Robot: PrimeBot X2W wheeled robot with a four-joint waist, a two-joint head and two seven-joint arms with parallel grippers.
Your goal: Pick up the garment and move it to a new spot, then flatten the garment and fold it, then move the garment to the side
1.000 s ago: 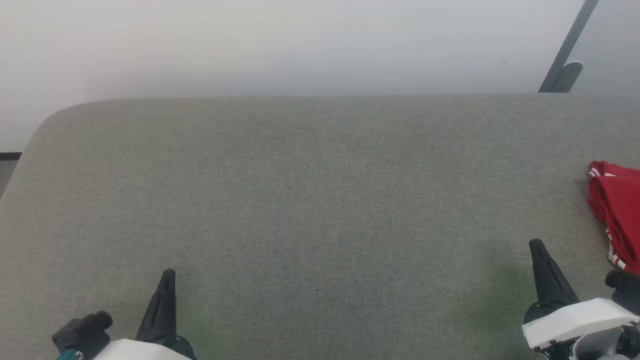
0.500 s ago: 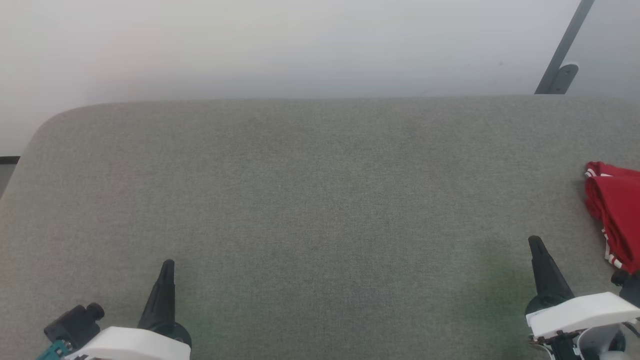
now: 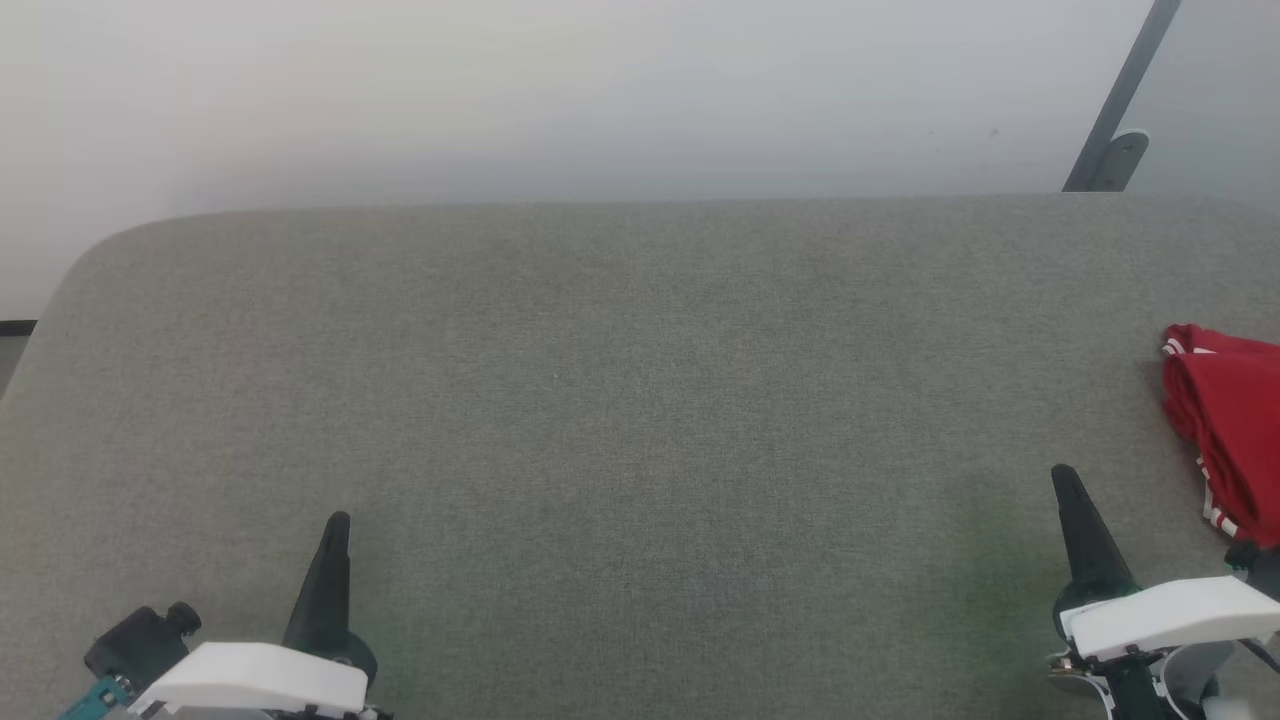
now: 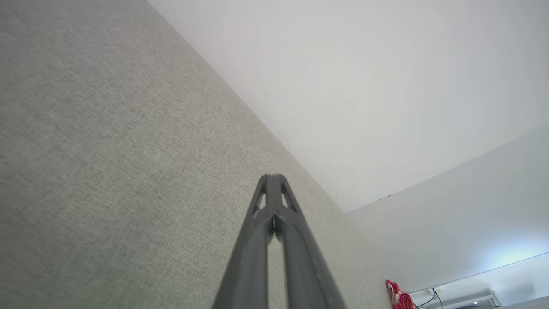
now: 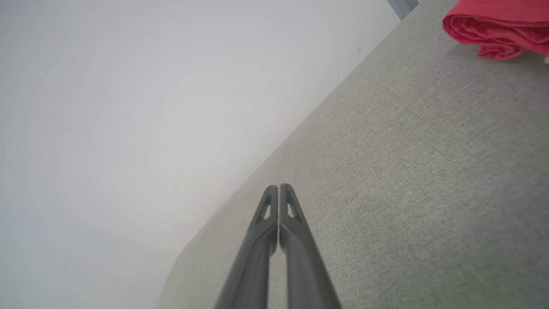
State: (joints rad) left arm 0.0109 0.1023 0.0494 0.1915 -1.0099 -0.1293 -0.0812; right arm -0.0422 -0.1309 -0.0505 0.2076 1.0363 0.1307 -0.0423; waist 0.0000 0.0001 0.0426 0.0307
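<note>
Grippers parked at the near edge, garment bundled at the far right.

Over the last second the whole head view has slid a little, so the camera moved. The left gripper (image 3: 337,525), fingers pressed together and empty, has eased slightly forward, and so has the closed, empty right gripper (image 3: 1062,478). The garment (image 3: 1230,420) lies at the table's (image 3: 640,400) right edge, cut by the frame. It looks loosely folded, perhaps: either already set aside or awaiting pickup. The tabletop is grey fabric, with a pale wall (image 3: 600,90) beyond and a dark slanted bar (image 3: 1120,110) far right.
</note>
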